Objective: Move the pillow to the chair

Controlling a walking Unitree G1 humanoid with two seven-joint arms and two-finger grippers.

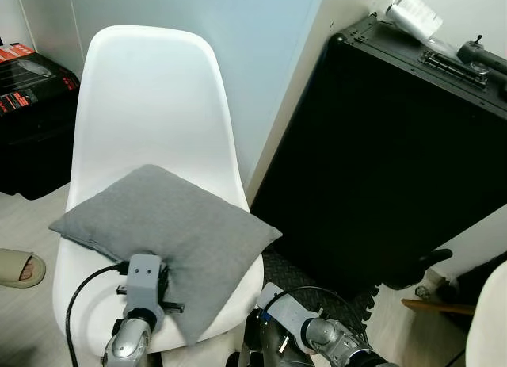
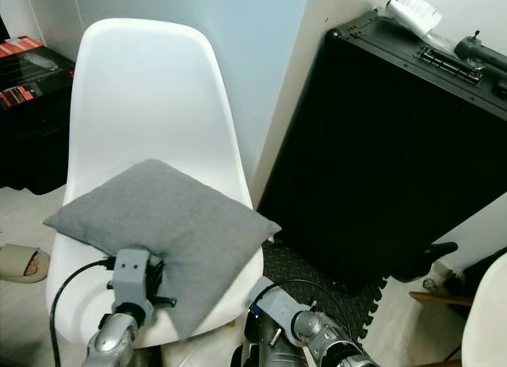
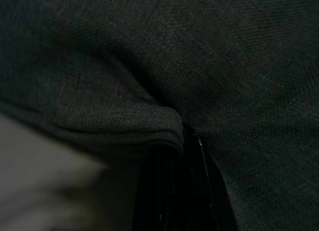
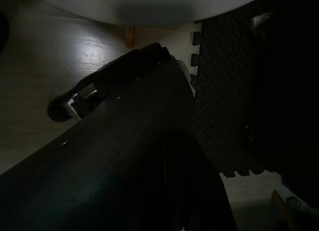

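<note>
A grey pillow (image 1: pixel 170 224) lies flat on the seat of a white shell chair (image 1: pixel 150 97), one corner hanging over the seat's front right edge. My left gripper (image 3: pixel 184 141) is at the pillow's near edge, its black fingers shut on the fabric seam. The left wrist's grey housing (image 1: pixel 145 280) sits just in front of the pillow. My right arm (image 1: pixel 309 327) hangs low to the right of the chair. Its gripper (image 4: pixel 167 141) points at the floor, dark, with the fingers together and nothing between them.
A big black case (image 1: pixel 396 161) leans on the wall right of the chair, with a white roll (image 1: pixel 412 14) on top. A black foam mat (image 1: pixel 317 280) lies under it. A black box (image 1: pixel 32 105) and a beige slipper (image 1: pixel 20 268) are at the left.
</note>
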